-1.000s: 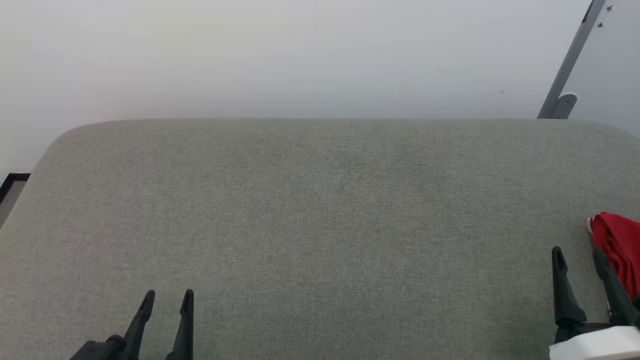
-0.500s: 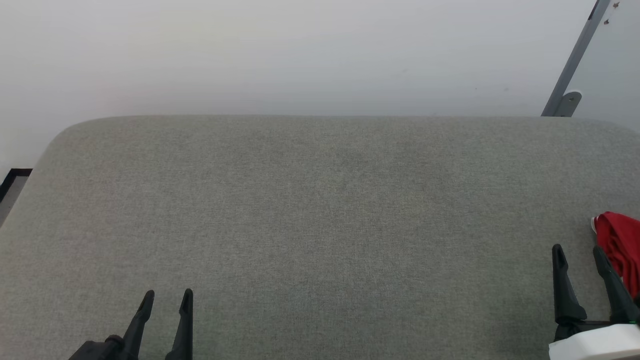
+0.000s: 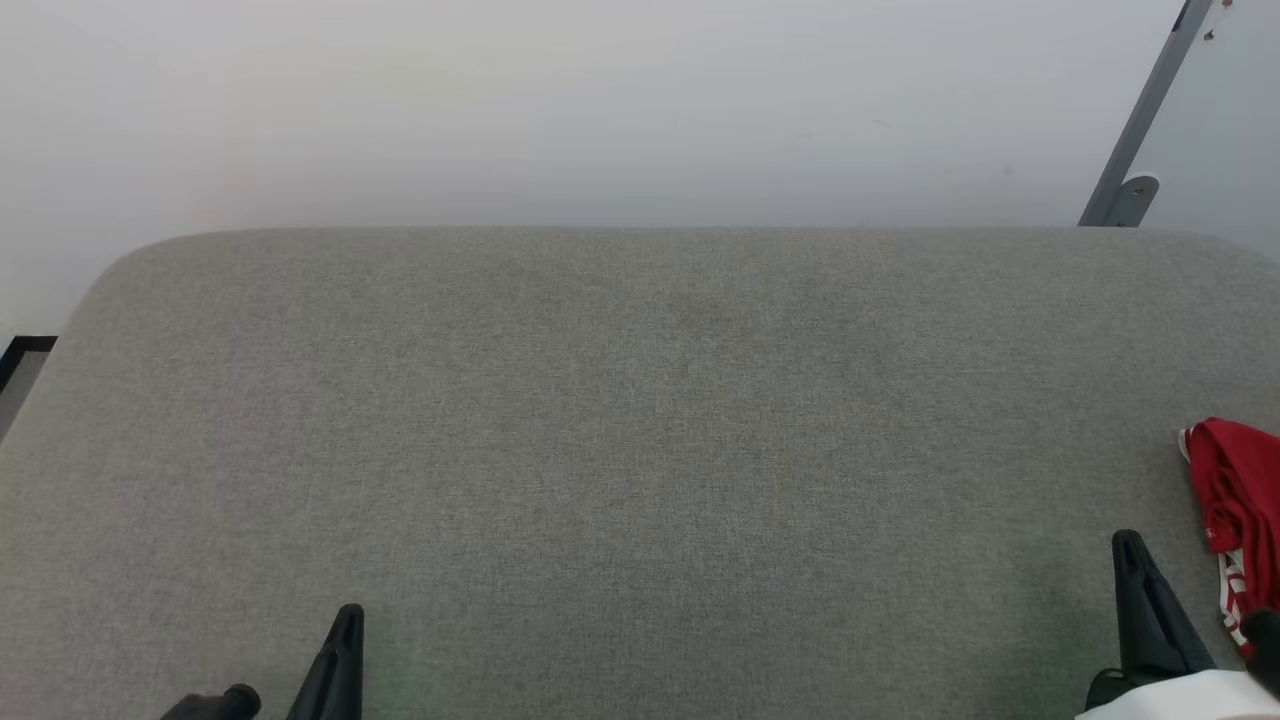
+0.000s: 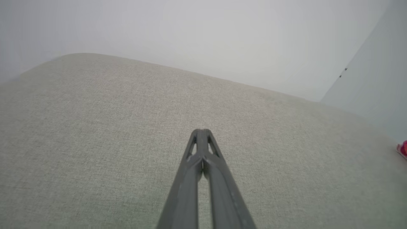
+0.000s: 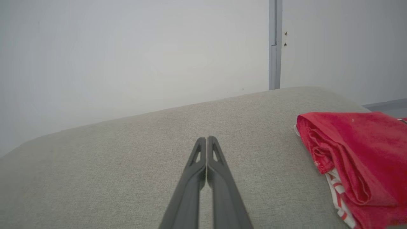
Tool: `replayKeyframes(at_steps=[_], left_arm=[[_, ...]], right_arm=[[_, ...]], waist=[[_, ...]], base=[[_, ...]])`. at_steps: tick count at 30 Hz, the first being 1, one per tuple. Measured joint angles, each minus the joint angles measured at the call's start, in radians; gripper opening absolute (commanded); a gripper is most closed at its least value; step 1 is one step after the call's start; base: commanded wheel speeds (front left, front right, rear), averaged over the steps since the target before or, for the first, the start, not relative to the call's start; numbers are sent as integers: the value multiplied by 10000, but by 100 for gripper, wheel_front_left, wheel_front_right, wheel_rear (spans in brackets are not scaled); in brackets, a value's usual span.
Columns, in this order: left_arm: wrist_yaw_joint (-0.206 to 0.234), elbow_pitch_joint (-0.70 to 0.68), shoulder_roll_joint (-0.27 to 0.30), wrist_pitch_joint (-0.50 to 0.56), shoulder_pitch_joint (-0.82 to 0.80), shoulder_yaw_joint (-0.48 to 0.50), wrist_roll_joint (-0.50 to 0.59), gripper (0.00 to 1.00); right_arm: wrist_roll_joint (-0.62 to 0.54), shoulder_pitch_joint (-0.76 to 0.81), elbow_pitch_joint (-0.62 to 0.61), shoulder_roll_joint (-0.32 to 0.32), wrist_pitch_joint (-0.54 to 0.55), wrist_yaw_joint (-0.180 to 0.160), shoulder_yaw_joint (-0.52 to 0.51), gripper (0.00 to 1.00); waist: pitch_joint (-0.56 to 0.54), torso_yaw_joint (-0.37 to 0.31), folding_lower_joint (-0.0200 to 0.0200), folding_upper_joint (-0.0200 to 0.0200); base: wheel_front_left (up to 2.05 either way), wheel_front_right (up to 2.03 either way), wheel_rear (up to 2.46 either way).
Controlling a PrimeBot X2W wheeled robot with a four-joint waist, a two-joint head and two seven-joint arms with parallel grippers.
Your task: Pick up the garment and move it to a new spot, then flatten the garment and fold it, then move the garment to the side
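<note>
The garment (image 3: 1240,500) is a bright red bundle with a strip of red-and-white trim, lying folded at the right edge of the grey padded surface (image 3: 640,420). In the right wrist view the garment (image 5: 356,159) rests to the right of my right gripper (image 5: 206,139), apart from it. That gripper (image 3: 1128,542) is shut with nothing between its fingers. At the lower left my left gripper (image 3: 350,612) is shut and holds nothing either. In the left wrist view the left gripper (image 4: 201,131) hangs over bare fabric, and a sliver of the garment (image 4: 403,149) shows at the far right edge.
A pale wall (image 3: 600,100) rises behind the surface. A grey metal rail (image 3: 1140,120) leans against it at the back right. The surface's rounded far-left corner (image 3: 110,280) drops to a dark floor strip (image 3: 25,350).
Both grippers have gone from open to shut and sit a little lower in the head view. The garment lies where it was; the camera shifted slightly.
</note>
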Motion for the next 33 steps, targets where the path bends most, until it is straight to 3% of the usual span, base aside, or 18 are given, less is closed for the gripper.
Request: replayKeyframes(at_steps=[33], left_arm=[[0,368,-257,1256,-955,472,-4966,0]], right_arm=[[4941,-770,456,305,1152,0,31,0]], waist=[[41,-180,0,0]], base=[[0,0,0]])
